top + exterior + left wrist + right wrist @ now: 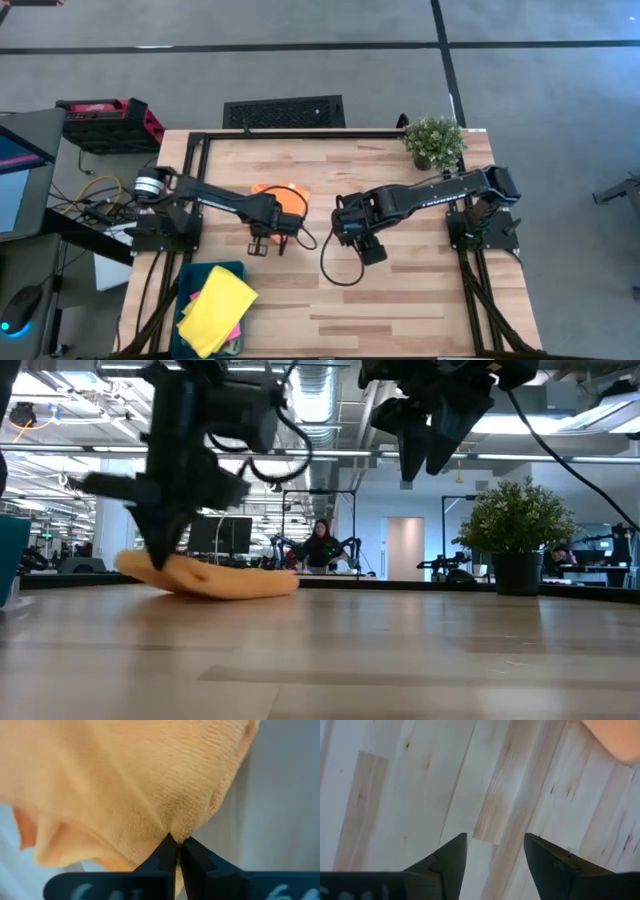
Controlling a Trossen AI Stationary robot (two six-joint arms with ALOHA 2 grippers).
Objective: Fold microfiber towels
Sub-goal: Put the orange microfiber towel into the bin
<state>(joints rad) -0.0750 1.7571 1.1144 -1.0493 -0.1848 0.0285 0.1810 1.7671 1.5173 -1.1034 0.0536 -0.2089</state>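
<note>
An orange microfiber towel (282,192) lies bunched on the wooden table (400,290), left of its middle; in the low view the orange towel (215,580) rests as a low mound. My left gripper (175,845) is shut on its near edge, pointing steeply down. My right gripper (495,850) hangs open above bare wood right of the towel, holding nothing. A yellow towel (215,308) lies on top of the teal bin (192,282) at the near left, with a pink cloth edge (234,332) showing beneath it. My left gripper pinches a puckered bit of the orange towel's edge (176,831) between its two fingertips, coming from above and pointing steeply down. The cloth gathers into creases at the pinch. The rest of the towel (240,584) lies on the table; how many layers are held, I cannot tell.
A potted plant (434,142) stands at the table's far right corner. The teal bin sits at the near left edge. Bare wood stretches across the near and right parts of the table. A black cable (335,262) loops below my right arm.
</note>
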